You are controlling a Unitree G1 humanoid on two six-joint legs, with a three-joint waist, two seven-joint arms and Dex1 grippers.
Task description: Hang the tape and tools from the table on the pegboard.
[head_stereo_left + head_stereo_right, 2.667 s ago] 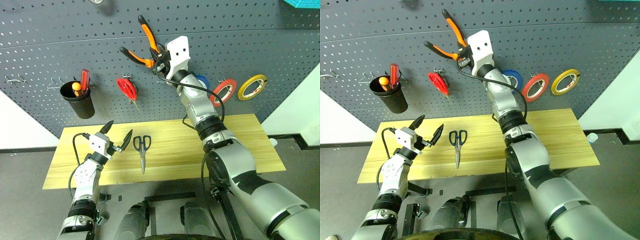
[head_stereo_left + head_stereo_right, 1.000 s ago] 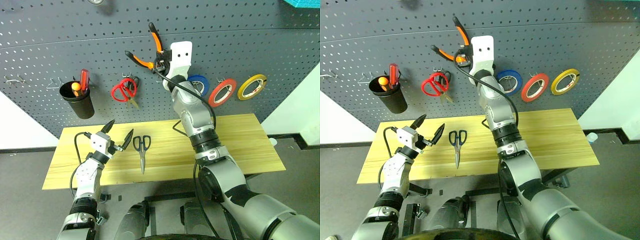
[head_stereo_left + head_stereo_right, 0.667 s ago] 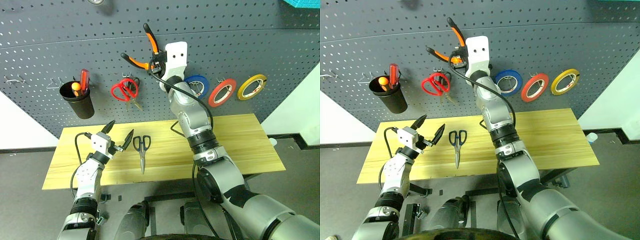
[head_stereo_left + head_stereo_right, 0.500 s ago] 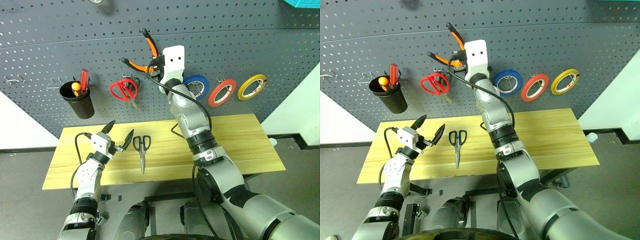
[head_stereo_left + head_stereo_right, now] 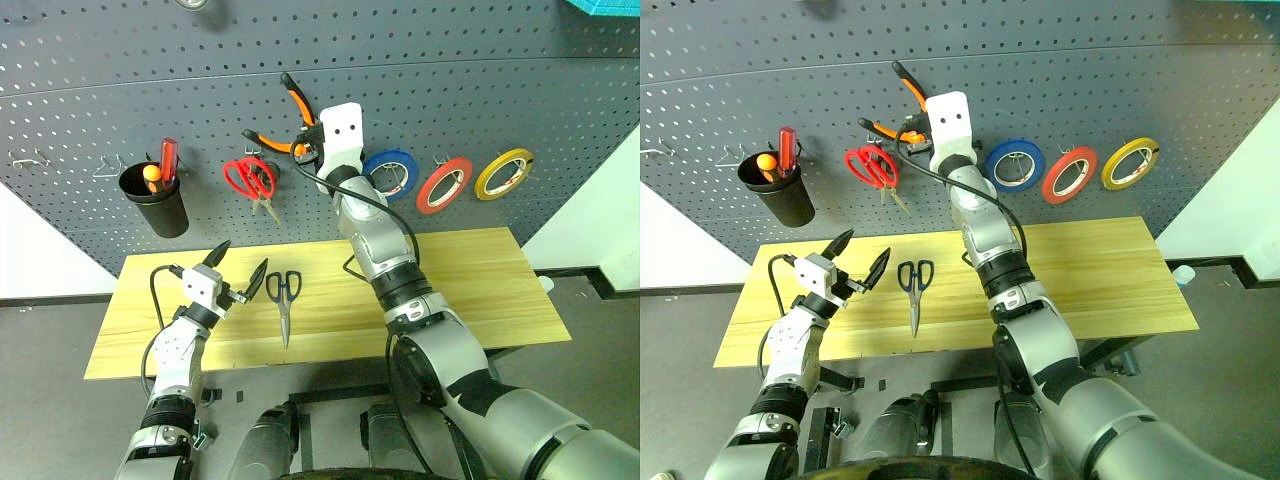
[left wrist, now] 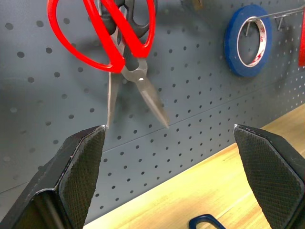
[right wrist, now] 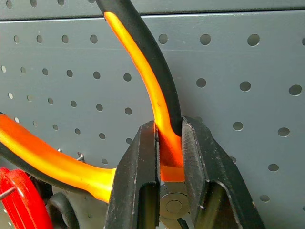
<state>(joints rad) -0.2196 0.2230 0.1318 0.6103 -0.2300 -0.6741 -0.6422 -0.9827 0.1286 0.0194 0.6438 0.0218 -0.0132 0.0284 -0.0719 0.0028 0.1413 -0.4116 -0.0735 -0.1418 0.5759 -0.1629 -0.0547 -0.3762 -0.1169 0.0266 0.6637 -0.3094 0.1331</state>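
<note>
- pegboard: dark grey, regular hole grid
- pliers: orange-and-black handles
- scissors on board: red handles
- scissors on table: black handles, steel blades
- table: light yellowish wood grain
- tape rolls: blue, red, yellow
- cup: black

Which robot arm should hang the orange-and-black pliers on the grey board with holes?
The right: the right gripper is already shut on the orange-and-black pliers, held up against the dark grey pegboard. The left gripper hovers open, low over the wooden table.
</note>
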